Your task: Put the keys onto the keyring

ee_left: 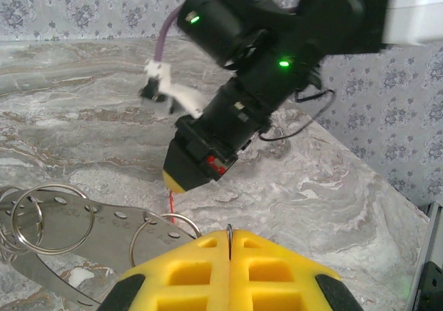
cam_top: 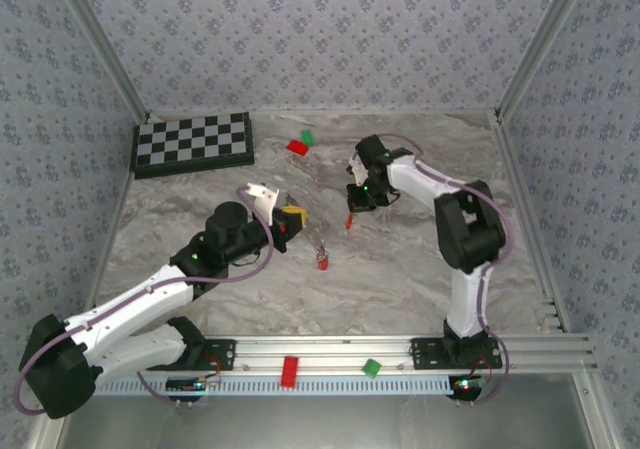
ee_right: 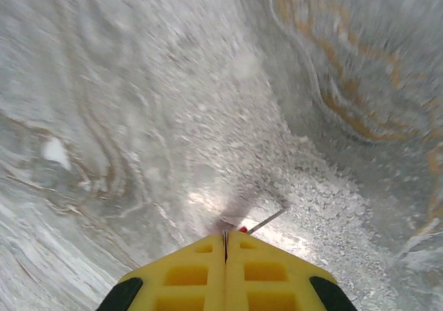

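While our left fingers (ee_left: 187,273) pinch the keyring (ee_left: 104,226) at lower left, our right fingers (ee_right: 187,273) clamp a key (ee_right: 243,228).

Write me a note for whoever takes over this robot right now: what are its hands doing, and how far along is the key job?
Left hand: shut, pinching a wire loop of the keyring.
Right hand: shut on a key, blade poking out, close in front of the keyring.
Other key: hangs from the keyring between the arms.
Done: keyring and one key gripped.
Left: thread this key on. One key is on the keyring already.
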Robot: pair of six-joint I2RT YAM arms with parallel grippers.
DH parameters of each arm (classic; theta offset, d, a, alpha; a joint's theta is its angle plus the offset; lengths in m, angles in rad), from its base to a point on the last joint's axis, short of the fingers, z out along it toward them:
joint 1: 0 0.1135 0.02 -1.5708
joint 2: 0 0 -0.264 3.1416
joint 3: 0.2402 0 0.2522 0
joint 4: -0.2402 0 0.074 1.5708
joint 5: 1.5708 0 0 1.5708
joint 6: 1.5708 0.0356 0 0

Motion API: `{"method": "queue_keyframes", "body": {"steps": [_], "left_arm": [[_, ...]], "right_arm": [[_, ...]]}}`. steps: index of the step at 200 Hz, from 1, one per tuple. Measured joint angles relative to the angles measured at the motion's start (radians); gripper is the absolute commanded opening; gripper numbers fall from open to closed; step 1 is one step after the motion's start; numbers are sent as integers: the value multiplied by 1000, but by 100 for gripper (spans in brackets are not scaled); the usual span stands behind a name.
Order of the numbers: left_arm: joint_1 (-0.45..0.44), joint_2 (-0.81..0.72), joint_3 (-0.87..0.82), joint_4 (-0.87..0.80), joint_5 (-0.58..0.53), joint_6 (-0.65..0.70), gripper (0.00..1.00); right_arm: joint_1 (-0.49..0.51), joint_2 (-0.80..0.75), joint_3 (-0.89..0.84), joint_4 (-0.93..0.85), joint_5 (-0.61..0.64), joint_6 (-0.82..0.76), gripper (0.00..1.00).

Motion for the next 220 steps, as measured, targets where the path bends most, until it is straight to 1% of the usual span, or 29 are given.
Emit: {"method": "queue_keyframes", "body": {"steps": [28, 54, 94, 128, 143, 171, 220], "left_arm": [[0, 0, 0, 0, 0, 0, 0], [0, 1, -2, 5, 2, 1, 0], [-2, 2, -5, 8, 23, 13, 0], [-3, 2, -5, 9, 35, 35, 0], [-5, 10, -5, 17, 39, 42, 0], [-8, 31, -5, 23, 45, 50, 0], [-8, 35, -5, 24, 45, 50, 0]], "right_arm": [[16, -180, -201, 269, 31, 19, 0], [37, -307, -364, 460, 61, 23, 0], [68, -504, -554, 678, 87, 23, 0], [75, -673, -649, 801, 109, 22, 0], [74, -726, -669, 827, 113, 22, 0], [56, -767, -657, 799, 99, 22, 0], [46, -792, -643, 620, 98, 18, 0]]}}
